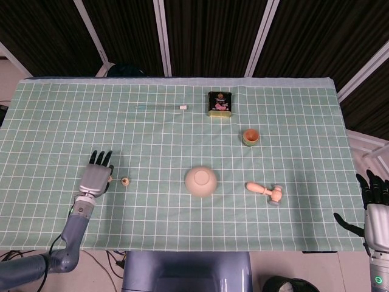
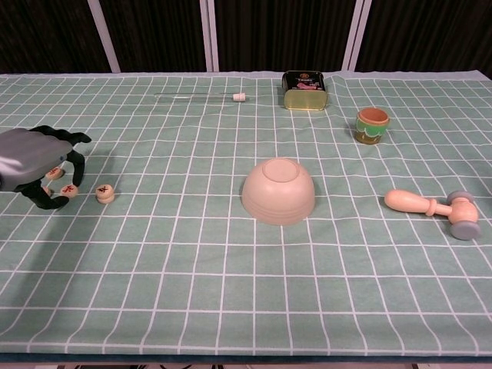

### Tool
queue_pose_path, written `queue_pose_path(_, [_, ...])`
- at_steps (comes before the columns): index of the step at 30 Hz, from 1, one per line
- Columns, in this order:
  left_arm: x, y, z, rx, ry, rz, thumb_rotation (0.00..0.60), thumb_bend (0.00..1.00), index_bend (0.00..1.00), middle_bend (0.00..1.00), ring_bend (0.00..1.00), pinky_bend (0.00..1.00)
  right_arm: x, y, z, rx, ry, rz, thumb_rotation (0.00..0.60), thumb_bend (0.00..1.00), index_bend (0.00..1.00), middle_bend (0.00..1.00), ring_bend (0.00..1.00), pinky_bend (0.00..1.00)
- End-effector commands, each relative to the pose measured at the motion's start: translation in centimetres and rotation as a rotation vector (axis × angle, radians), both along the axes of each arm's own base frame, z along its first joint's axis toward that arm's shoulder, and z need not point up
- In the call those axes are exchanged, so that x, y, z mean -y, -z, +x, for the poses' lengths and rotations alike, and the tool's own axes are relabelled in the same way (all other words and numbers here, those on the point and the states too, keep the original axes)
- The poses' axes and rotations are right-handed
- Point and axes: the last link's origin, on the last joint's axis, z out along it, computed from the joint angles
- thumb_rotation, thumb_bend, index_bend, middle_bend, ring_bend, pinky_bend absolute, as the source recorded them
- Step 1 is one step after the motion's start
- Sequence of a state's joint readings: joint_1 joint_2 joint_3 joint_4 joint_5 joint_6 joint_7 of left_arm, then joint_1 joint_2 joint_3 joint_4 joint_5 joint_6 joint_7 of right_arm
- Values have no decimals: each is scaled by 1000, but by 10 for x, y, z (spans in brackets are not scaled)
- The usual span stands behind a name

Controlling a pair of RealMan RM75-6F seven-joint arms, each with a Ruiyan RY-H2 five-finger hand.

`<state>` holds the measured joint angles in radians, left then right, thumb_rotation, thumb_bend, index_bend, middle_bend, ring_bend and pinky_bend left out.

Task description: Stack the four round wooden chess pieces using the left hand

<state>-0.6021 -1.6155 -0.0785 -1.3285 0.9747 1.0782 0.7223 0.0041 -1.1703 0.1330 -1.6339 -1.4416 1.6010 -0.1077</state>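
Four round wooden chess pieces show in the chest view, at the table's left. One chess piece [image 2: 105,193] [image 1: 125,180] lies flat and alone, just right of my left hand [image 2: 34,165] [image 1: 95,177]. A second chess piece [image 2: 68,190] sits between that hand's thumb and a curled finger, which pinch it low at the cloth. The third chess piece [image 2: 54,174] lies under the palm, partly hidden. I see a fourth piece. My right hand [image 1: 377,210] hangs beyond the table's right front corner with fingers spread, holding nothing.
An upturned wooden bowl [image 2: 278,191] stands mid-table. A toy mallet [image 2: 430,206] lies to its right, a small green-and-orange cup [image 2: 372,125] behind that. A dark tin [image 2: 304,90] and a thin rod [image 2: 201,96] lie at the back. A green checked cloth [image 2: 231,292] covers the table.
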Motion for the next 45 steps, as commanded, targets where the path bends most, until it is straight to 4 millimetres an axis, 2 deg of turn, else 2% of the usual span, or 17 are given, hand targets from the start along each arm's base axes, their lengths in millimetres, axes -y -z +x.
queue_pose_path(1, [-1,-3,4,8,10,8,600,328,499,0,0,0,0,0,0,-1,0,0,600,232,119,13,0,0])
queue_pose_path(10, [5,-17,25,65,65,17,600,328,502,0,0,0,0,0,0,1,-2,0,600,232,119,13,0,0])
queue_pose_path(20, [11,-10,45,80,111,-16,600,328,502,0,0,0,0,0,0,1,-2,-4,600,233,119,13,0,0])
queue_pose_path(31, [14,2,49,60,114,-35,600,328,493,0,0,0,0,-1,0,2,0,-4,600,233,119,13,0,0])
queue_pose_path(45, [13,4,46,43,104,-33,600,328,477,0,0,0,0,-1,0,1,1,-4,600,232,119,13,0,0])
